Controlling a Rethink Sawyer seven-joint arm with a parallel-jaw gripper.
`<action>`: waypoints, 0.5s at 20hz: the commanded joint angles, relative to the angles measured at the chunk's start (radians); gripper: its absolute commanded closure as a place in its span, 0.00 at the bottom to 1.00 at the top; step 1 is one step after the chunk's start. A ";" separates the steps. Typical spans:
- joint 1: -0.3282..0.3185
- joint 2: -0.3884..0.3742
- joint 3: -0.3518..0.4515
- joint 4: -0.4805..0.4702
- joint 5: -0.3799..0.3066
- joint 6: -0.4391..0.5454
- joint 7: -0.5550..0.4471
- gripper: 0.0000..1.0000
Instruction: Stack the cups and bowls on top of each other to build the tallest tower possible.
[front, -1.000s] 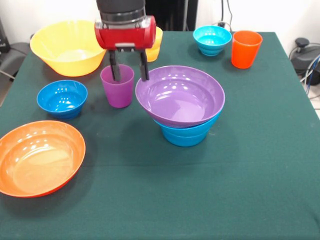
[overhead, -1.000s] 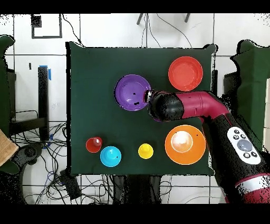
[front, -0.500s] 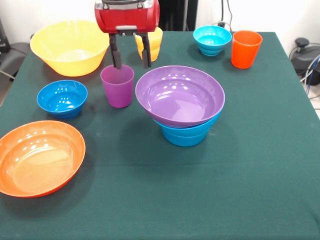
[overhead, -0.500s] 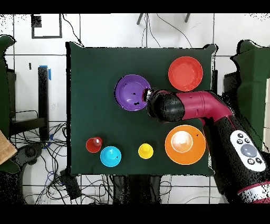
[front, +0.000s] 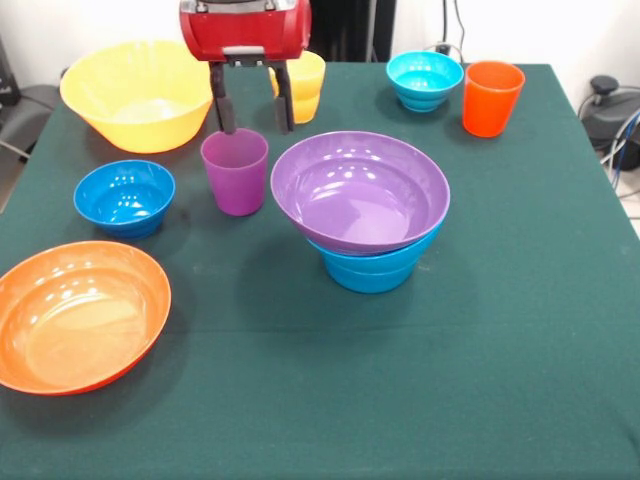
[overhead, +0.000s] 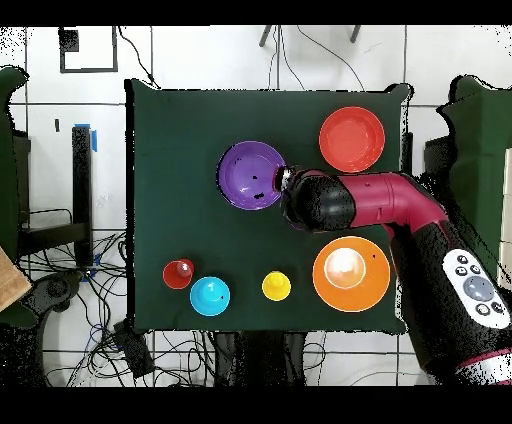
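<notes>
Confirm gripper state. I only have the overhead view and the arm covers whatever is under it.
Observer: Open. The gripper hangs just above the purple cup, jaws apart, holding nothing.
Operator: Cup upright?
Observer: Yes, it stands upright on the table, close beside the purple bowl.
Operator: Anything under that bowl?
Observer: A blue bowl carries it. The purple bowl is wider and overhangs it all round, so it hides the blue one from above.

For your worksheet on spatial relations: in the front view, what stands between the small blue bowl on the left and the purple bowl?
The purple cup stands between the blue bowl and the purple bowl, seen in the front view.
</notes>
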 joint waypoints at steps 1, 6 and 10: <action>-0.042 0.072 0.039 -0.061 -0.044 0.161 -0.307 0.00; -0.078 0.092 0.058 -0.092 -0.062 0.182 -0.352 0.00; -0.098 0.126 0.063 -0.123 -0.082 0.199 -0.369 0.00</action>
